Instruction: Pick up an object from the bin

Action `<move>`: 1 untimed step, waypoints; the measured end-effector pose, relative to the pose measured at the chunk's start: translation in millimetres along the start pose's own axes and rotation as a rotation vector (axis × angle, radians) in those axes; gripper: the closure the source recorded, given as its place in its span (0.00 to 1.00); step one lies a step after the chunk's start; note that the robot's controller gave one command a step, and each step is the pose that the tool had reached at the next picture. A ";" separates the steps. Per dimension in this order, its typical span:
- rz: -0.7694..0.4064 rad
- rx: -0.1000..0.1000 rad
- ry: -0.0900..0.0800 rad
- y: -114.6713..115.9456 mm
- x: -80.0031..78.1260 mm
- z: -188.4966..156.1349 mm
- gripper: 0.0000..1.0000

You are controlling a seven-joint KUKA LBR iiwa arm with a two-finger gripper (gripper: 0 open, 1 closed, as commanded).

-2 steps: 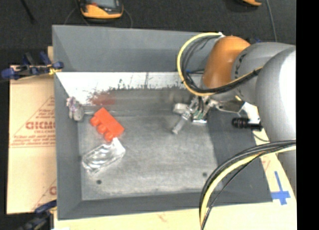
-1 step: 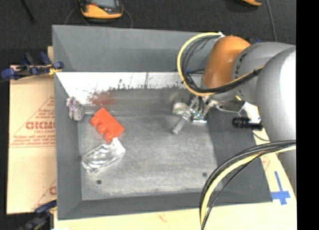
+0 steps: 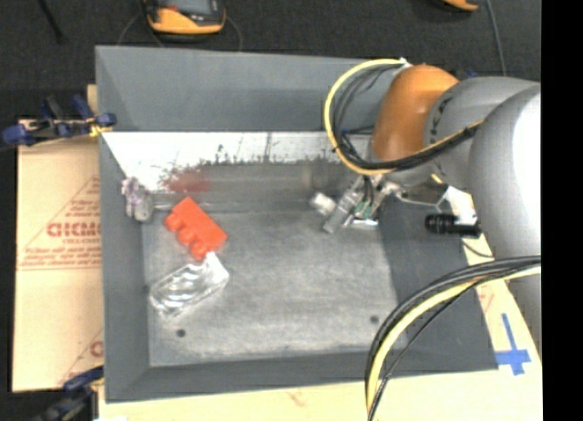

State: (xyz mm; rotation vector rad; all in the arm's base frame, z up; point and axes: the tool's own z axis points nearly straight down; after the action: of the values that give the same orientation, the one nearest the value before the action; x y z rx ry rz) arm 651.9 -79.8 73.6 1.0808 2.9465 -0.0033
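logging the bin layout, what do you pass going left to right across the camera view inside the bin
small pale purplish piece → orange block → gripper. The clear plastic piece lies in the same stretch as the orange block, so it is left out of the order.

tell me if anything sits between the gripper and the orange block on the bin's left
Nothing visible does. Bare bin floor runs from the gripper, right of middle by the back wall, to the orange block. The clear plastic piece lies on the block's front side, off that line.
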 end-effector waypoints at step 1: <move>-0.001 -0.002 -0.004 -0.3 -2.3 -12.1 1.00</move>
State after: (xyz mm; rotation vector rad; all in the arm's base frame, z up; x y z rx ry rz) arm 653.5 -81.5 85.8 1.0772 2.9435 -0.0031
